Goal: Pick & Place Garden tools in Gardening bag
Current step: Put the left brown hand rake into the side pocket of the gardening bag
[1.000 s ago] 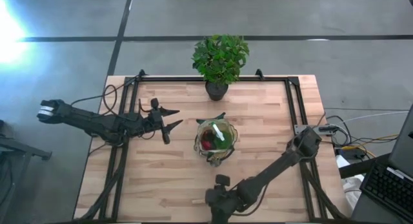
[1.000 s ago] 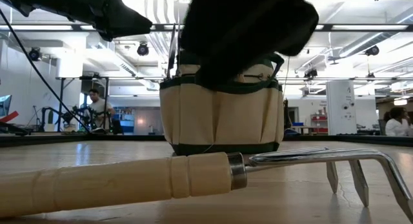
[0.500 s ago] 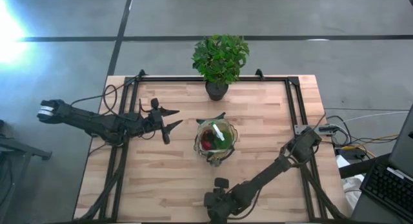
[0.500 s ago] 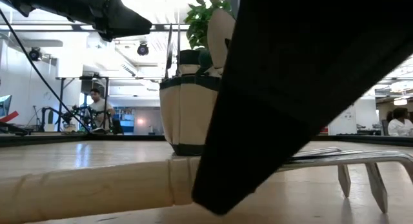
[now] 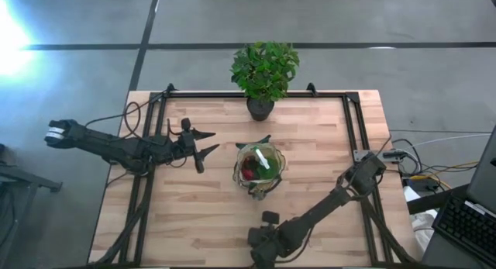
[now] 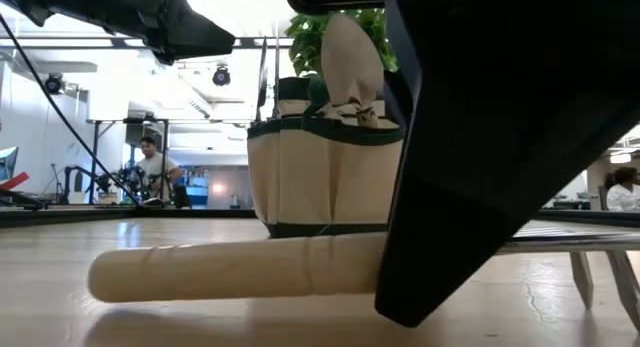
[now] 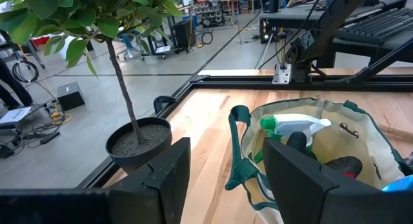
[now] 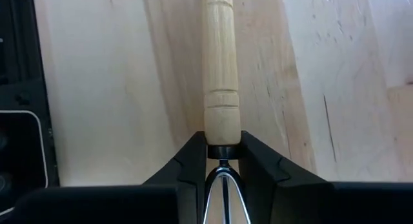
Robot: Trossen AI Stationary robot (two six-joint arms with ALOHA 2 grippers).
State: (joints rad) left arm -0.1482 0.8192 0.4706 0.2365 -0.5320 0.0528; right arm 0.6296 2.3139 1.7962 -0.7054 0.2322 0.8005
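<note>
Since the earlier frame, the right gripper has been brought down over the rake, whose handle has been shifted along the tabletop in the low view. Its fingers are pressed against the metal collar at the handle's end. This takes place at 6 o'clock on the pale wooden planks, near the front edge. The gardening bag stands at the centre, a green spray bottle and a red item held inside. The left gripper hangs at 9 o'clock of the bag, fingers half open. A potted plant sits at 12 o'clock. Beyond, a bright workshop with a person is seen.
</note>
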